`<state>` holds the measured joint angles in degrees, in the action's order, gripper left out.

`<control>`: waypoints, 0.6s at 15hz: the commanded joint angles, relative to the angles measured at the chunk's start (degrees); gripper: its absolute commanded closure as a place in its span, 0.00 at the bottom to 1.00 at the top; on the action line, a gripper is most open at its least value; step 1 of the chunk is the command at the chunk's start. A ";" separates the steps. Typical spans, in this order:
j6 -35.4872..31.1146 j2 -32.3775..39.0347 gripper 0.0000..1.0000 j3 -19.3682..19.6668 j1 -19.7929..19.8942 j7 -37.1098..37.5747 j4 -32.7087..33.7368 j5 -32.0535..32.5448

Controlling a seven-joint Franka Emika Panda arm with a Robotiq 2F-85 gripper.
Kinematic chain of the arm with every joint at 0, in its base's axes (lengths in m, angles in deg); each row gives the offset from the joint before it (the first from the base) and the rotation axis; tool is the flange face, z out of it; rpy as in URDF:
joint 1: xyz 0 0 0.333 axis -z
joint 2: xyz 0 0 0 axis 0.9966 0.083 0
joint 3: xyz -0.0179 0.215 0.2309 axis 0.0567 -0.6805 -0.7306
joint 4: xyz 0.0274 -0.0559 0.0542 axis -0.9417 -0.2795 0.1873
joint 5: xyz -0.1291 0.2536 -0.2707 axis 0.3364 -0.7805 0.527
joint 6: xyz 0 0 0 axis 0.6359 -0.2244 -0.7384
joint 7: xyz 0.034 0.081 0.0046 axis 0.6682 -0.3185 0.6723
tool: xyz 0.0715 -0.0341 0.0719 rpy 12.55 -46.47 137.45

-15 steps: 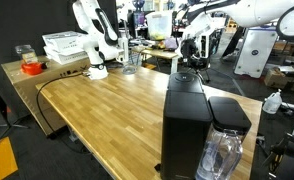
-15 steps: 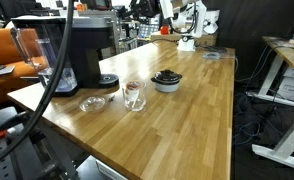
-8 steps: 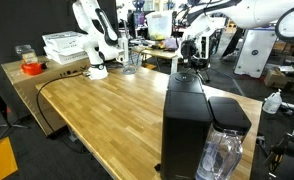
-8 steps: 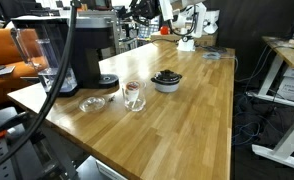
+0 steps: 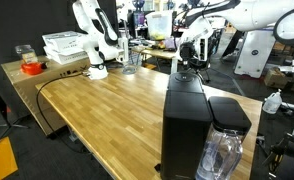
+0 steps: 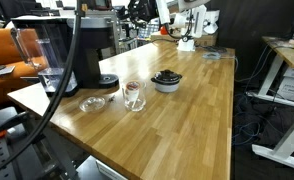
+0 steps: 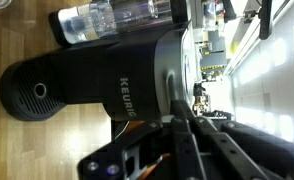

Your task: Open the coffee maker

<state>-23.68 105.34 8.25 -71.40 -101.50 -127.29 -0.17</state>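
Approach step is judged in hand: the black two-finger gripper is held at about lid height in front of the tall matte-black boxy coffee maker, and the lid is not yet lifted. Its fingers are seen close together in the wrist view; they are fully closed. The machine is placed at the near end of the light wooden table, with a clear water tank attached alongside. The rounded top lid appears down, with KEURIG lettering on the front. Next, a move to the lid's front edge is likely needed, then an upward swing about the hinge.
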 commanded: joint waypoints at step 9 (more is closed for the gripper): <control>4.28 3.38 1.00 -1.16 -0.73 3.21 2.22 -0.47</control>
<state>-21.58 107.36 7.56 -72.44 -100.36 -127.24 -0.17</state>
